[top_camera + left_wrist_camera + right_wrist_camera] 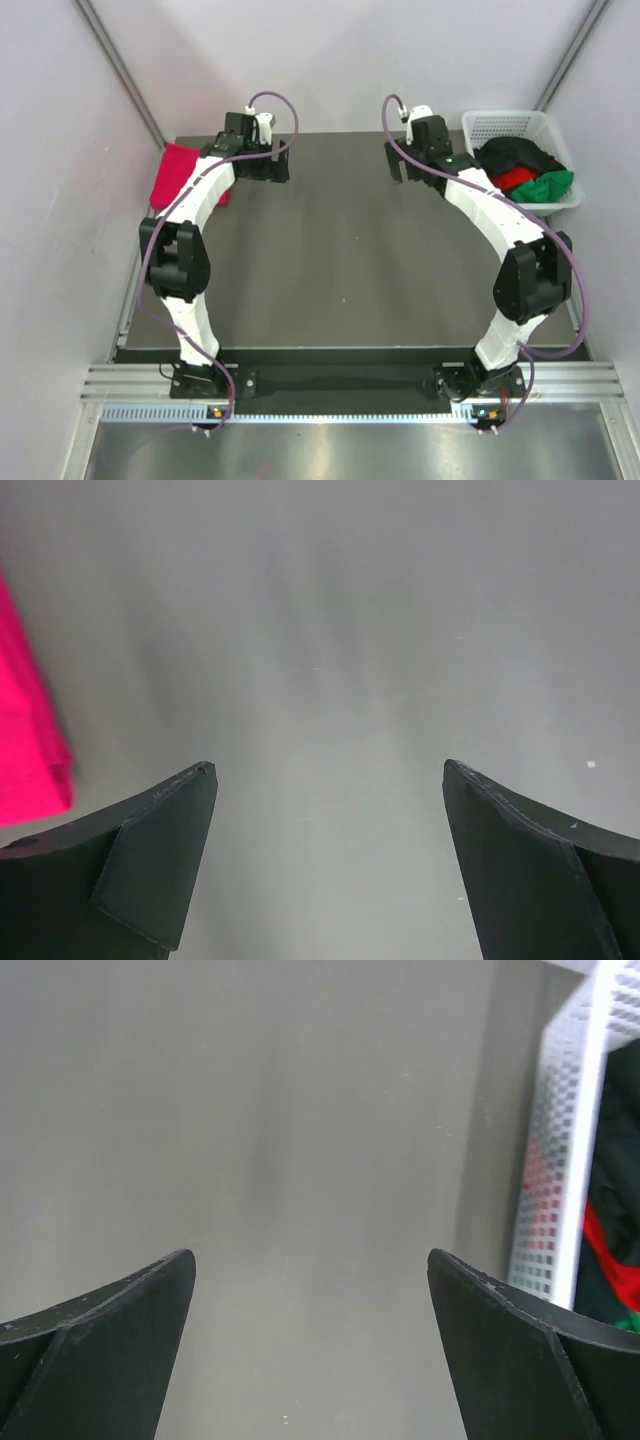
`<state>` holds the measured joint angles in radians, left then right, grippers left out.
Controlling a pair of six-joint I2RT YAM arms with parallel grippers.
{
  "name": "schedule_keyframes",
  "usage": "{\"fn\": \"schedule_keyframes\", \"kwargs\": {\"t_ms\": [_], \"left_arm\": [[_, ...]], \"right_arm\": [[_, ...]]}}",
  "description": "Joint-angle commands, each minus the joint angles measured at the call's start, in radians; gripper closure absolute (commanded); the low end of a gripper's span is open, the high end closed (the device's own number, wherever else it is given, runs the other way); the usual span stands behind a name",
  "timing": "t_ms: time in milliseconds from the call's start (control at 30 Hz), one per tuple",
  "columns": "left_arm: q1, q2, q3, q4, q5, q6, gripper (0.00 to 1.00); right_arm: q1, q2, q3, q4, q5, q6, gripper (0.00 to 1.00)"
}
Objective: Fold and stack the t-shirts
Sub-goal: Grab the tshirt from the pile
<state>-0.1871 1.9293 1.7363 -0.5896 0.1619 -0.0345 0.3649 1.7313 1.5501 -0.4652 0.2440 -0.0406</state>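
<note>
Wide apart and empty, my right gripper [310, 1260] hangs over the dark grey table [350, 250]; my left gripper [330, 770] is spread and empty too; the white plastic mesh basket [560, 1160] stands just to my right, its black cloth tee [510, 152], bright red tee [515, 178] and green tee [552, 185] tangled together, so one pinch could, I think, drag out several or snag the mesh; the folded crimson-pink tee [25, 740] lies near my left gripper, on its left.

Dark grey table [340, 250], pale walls [60, 150]
</note>
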Motion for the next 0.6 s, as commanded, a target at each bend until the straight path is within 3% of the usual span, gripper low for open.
{"fn": "schedule_keyframes", "kwargs": {"t_ms": [0,100,200,400,467,567], "left_arm": [[0.008,0.023,0.012,0.036,0.076,-0.061,0.01],[0.006,0.028,0.074,0.016,0.111,-0.029,0.01],[0.009,-0.021,0.036,0.034,0.168,0.097,0.01],[0.012,0.045,0.083,-0.068,0.275,0.065,0.02],[0.012,0.036,0.040,-0.050,0.310,0.059,0.06],[0.011,0.004,-0.013,-0.012,0.334,0.064,0.21]], "right_arm": [[-0.001,-0.058,0.048,0.010,0.083,-0.010,0.00],[-0.076,-0.084,0.120,-0.055,-0.081,-0.128,0.00],[-0.216,-0.095,0.152,-0.052,-0.151,-0.147,0.00],[-0.432,-0.067,0.153,-0.086,-0.215,-0.169,0.10],[-0.469,-0.056,0.120,-0.069,-0.184,-0.188,0.11],[-0.523,-0.027,0.116,-0.058,-0.205,-0.183,0.18]]}}
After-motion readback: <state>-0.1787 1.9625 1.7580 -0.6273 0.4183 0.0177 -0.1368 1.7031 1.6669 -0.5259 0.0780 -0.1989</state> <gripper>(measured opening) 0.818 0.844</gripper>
